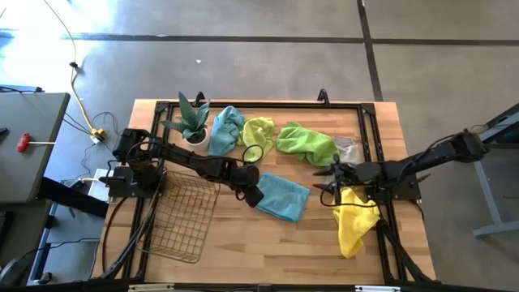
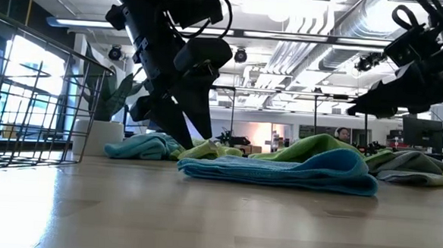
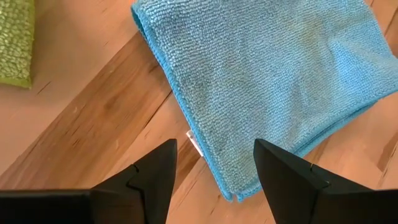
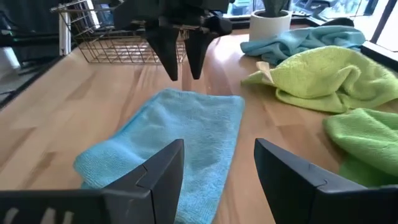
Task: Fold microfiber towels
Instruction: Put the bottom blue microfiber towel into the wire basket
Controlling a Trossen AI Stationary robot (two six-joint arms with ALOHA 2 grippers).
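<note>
Over folded teal towel [image 1: 283, 196], L gripper [image 1: 253, 195] open, empty

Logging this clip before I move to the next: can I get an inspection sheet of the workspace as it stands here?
Surface: wooden table, bare at the front.
Job's things: folded teal towel lies flat mid-table; crumpled teal towel, two lime green towels and a grey towel at the back; yellow towel at the right edge.
Clutter: potted plant; wire basket.
End effectors: left end effector open, above the folded towel's edge, empty; right end effector open, empty, facing the folded towel.
Cables: yellow cable on the floor to the left.
Surroundings: grey side table, concrete floor.
</note>
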